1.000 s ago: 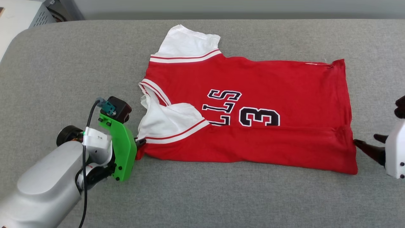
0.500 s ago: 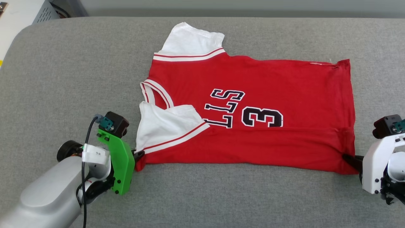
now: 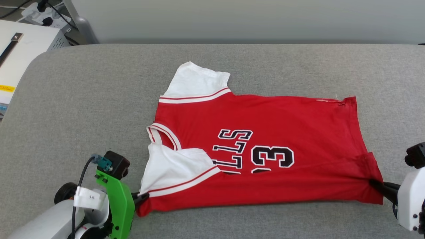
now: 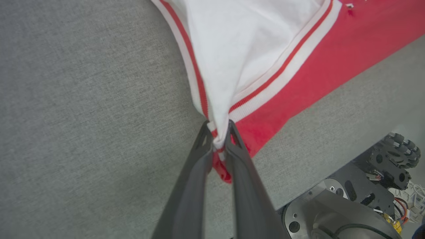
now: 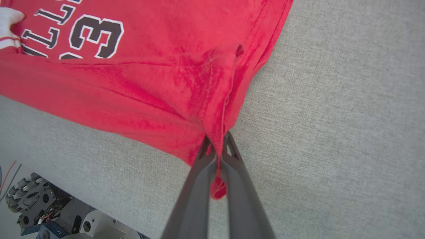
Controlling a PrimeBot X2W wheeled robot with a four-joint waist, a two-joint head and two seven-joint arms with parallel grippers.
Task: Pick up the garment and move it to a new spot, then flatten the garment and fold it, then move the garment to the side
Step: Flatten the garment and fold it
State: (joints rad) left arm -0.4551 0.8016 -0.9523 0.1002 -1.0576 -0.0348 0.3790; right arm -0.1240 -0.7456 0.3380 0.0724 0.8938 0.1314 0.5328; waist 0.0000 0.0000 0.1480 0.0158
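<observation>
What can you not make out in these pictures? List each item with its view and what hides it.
1. Head view: lettering on the garment is partly covered by its white sleeve and a folded-over red strip.
2. Head view: the right gripper is cut off by the right edge.
3. Left wrist view: fingers of the left gripper hide the pinched corner.

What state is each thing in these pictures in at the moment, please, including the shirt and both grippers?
garment: lying on the grey surface, near edge folded over the chest.
near sleeve: folded onto the chest, covering part of the lettering.
far sleeve: spread flat.
left gripper: shut on the garment's near sleeve-end corner.
right gripper: shut on the garment's near hem corner.
</observation>
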